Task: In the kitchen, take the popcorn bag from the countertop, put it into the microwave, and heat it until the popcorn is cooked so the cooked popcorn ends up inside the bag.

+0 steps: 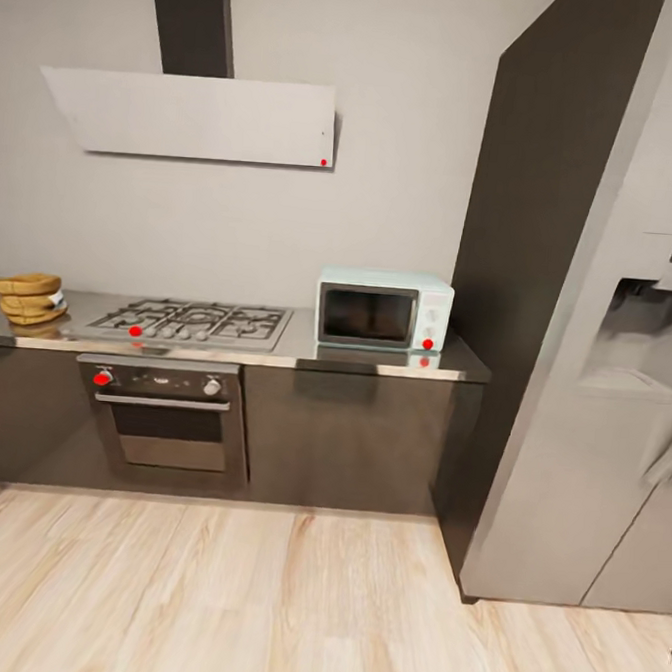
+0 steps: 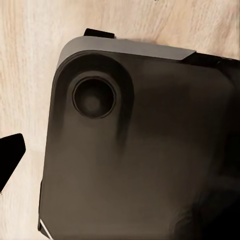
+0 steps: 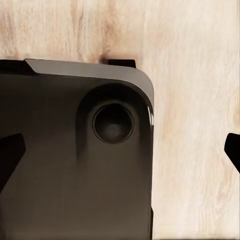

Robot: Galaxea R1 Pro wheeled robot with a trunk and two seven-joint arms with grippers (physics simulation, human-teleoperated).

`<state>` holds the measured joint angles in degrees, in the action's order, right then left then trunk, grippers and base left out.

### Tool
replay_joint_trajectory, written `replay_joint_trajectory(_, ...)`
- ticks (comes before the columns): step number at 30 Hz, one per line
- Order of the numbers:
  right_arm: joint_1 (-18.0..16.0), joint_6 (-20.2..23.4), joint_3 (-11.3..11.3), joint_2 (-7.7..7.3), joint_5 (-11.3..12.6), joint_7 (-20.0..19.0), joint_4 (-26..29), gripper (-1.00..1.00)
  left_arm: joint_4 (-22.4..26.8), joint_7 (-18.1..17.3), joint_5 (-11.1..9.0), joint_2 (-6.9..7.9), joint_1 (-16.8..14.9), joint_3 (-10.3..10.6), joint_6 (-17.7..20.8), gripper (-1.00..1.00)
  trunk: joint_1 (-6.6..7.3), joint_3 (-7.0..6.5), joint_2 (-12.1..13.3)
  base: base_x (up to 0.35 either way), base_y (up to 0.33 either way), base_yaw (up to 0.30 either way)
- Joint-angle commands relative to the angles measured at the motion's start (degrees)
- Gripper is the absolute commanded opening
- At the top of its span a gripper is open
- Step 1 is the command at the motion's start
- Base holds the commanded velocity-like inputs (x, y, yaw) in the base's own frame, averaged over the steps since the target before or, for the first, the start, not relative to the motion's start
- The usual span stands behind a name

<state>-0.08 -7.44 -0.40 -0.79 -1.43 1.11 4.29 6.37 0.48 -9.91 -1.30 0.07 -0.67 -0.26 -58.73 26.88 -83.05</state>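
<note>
You are facing a home kitchen. At frame centre, a grey countertop (image 1: 375, 357) over dark cabinets carries a gas hob (image 1: 192, 321) and mint microwave (image 1: 383, 309); built-in oven (image 1: 165, 414) below, extractor hood (image 1: 191, 115) upper left, refrigerator (image 1: 612, 395) right, wood floor (image 1: 257, 611).

Cut off and unclear

The table (image 1: 374, 360) runs out at the picture's left edge; the tan stack (image 1: 28, 297) at its left end is too blurred to identify; the microwave (image 1: 383, 309) knobs are tiny.
</note>
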Motion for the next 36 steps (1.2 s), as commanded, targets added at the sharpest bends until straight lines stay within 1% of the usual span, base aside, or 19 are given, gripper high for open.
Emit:
replay_joint_trajectory(1, -0.01, -0.12, -0.04, 0.0, -0.15, 0.12, 0.02, 1.0, 0.05, 0.05, -0.38, -0.01, 0.01, -0.04, -0.02, 1.0, 0.0, 0.05, -0.02, 0.0, 0.0, -0.242)
replay_joint_trajectory(5, -0.01, -0.1, 0.0, 0.0, -0.15, 0.12, 0.02, 1.0, 0.05, 0.05, -0.4, -0.01, 0.01, -0.04, -0.02, 1.0, 0.0, 0.05, -0.02, 0.0, 0.0, -0.214)
replay_joint_trajectory(9, -0.01, -0.18, 0.34, 0.0, -0.49, 0.12, 0.01, 1.0, 0.05, 0.05, -0.54, 0.12, 0.01, -0.11, 0.01, 1.0, 0.0, 0.05, -0.02, 0.148, 0.0, -0.021)
replay_joint_trajectory(15, -0.01, -0.2, 0.81, 0.0, -0.59, 0.12, 0.02, 1.0, 0.05, 0.05, -0.57, 0.16, 0.01, -0.12, 0.08, 1.0, 0.0, 0.05, -0.02, 0.311, 0.0, -0.001)
replay_joint_trajectory(36, -0.01, 0.05, 0.84, 0.0, -0.59, 0.16, 0.0, 1.0, 0.05, 0.05, -0.64, 0.16, 0.01, -0.12, 0.08, 1.0, 0.0, 0.05, -0.02, 0.322, 0.0, 0.0)
